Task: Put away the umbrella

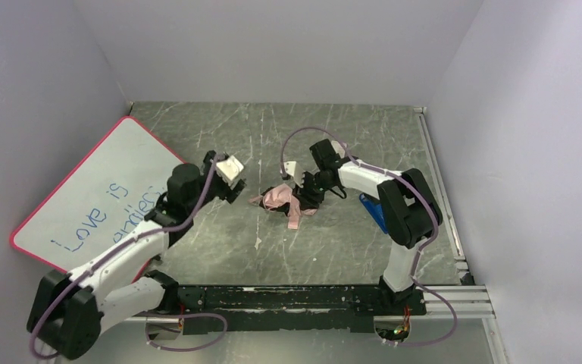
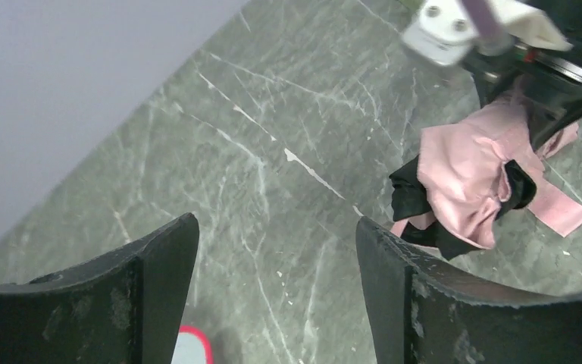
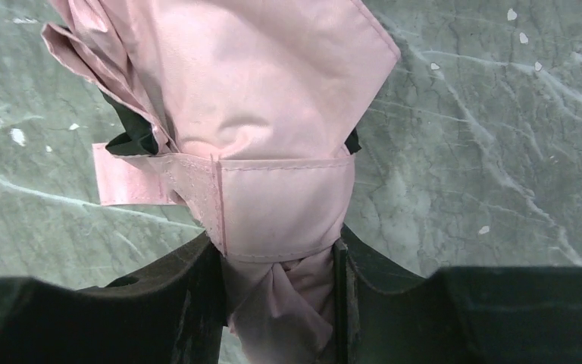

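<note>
The folded umbrella (image 1: 282, 199) lies mid-table, pale pink fabric outside with black folds showing. In the right wrist view the umbrella (image 3: 258, 114) fills the frame, its pink strap (image 3: 273, 201) wrapped around the bundle with a loose tab sticking out left. My right gripper (image 3: 276, 262) is shut on the umbrella just below the strap, both fingers pressing the fabric. My left gripper (image 2: 276, 243) is open with only bare table between its fingers, a short way left of the umbrella (image 2: 470, 186). From above, the left gripper (image 1: 236, 186) sits left of the bundle and the right gripper (image 1: 309, 189) at its right end.
A pink-framed whiteboard (image 1: 95, 193) with blue writing leans at the left wall, under my left arm. A blue object (image 1: 373, 210) lies beneath the right arm. Grey walls enclose the marbled table (image 1: 333, 243) on three sides; a metal rail (image 1: 443, 189) runs along the right edge.
</note>
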{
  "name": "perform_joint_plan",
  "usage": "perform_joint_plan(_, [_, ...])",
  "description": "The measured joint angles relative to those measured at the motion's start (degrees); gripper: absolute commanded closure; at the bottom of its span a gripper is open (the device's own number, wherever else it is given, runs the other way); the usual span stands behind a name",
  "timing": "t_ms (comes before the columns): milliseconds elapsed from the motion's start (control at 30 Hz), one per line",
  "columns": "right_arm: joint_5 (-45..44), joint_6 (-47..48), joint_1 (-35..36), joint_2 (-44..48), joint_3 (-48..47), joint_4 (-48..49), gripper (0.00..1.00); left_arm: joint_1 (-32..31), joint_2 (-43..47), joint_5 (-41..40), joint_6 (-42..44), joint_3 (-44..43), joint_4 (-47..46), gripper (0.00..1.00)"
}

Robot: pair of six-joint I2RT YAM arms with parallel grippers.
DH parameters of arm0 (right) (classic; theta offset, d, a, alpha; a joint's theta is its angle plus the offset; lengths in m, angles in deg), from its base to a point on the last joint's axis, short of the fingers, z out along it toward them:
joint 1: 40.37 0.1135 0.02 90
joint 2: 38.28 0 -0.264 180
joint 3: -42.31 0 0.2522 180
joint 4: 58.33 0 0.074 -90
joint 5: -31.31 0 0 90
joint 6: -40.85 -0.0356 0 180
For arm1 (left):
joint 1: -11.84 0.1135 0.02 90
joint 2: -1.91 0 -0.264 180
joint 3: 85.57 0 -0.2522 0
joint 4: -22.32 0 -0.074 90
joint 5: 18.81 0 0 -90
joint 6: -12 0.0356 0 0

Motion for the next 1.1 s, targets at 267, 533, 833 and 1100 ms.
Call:
perform_joint_plan(267, [-6.3, 0.4, 3.0, 3.0, 4.9, 6.2, 0.85, 9.6, -21.7, 20.3, -3.3, -12.7, -0.3, 0.14])
perform_joint_plan(533, [-10.5, 0.6, 5.0, 4.1, 6.8, 11.3, 0.86, 12.8, -42.0, 41.6, 3.3, -32.5, 10.2, 0.11])
perform_joint_plan(833, [-13.4, 0.9, 6.1, 4.3, 7.7, 15.0, 0.87, 11.7, -55.6, 53.4, 20.0, -49.7, 37.4, 0.09])
perform_joint_plan(1100, [-13.8, 1.6, 6.4, 4.9, 8.8, 16.2, 0.87, 6.3, -59.6, 53.8, 26.6, -50.3, 47.8, 0.09])
